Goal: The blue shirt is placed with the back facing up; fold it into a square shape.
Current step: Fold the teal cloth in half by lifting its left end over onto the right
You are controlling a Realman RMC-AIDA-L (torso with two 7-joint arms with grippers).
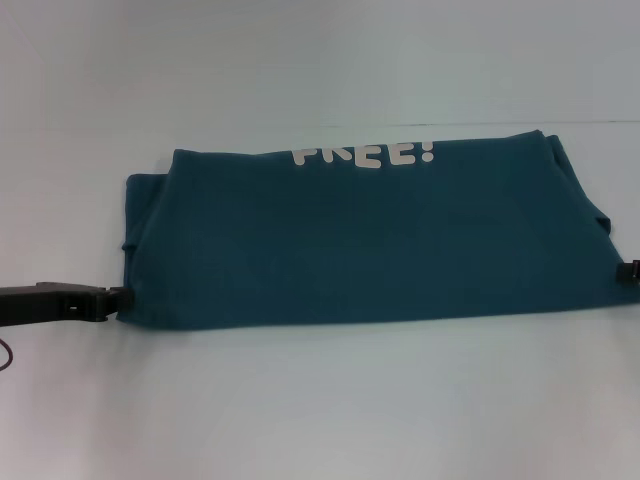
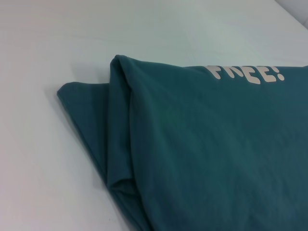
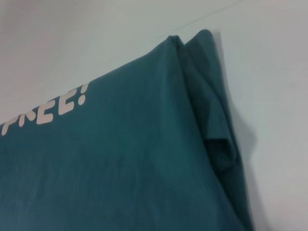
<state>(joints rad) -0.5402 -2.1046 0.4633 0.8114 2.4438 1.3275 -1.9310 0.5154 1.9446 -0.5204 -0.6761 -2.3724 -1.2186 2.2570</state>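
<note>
The blue shirt (image 1: 370, 240) lies on the white table as a wide folded band, its top layer laid over toward the near side. Part of the white "FREE!" lettering (image 1: 365, 155) shows at its far edge. A lower layer sticks out at the left end (image 2: 79, 96) and at the right end (image 3: 216, 110). My left gripper (image 1: 116, 298) rests low at the shirt's near left corner, touching the fabric edge. My right gripper (image 1: 632, 272) shows only as a dark tip at the near right corner, by the picture's edge. Neither wrist view shows its own gripper.
The white table (image 1: 320, 400) stretches all around the shirt, with a faint seam line (image 1: 600, 122) behind it. A thin cable loop (image 1: 5, 355) hangs below the left arm at the picture's left edge.
</note>
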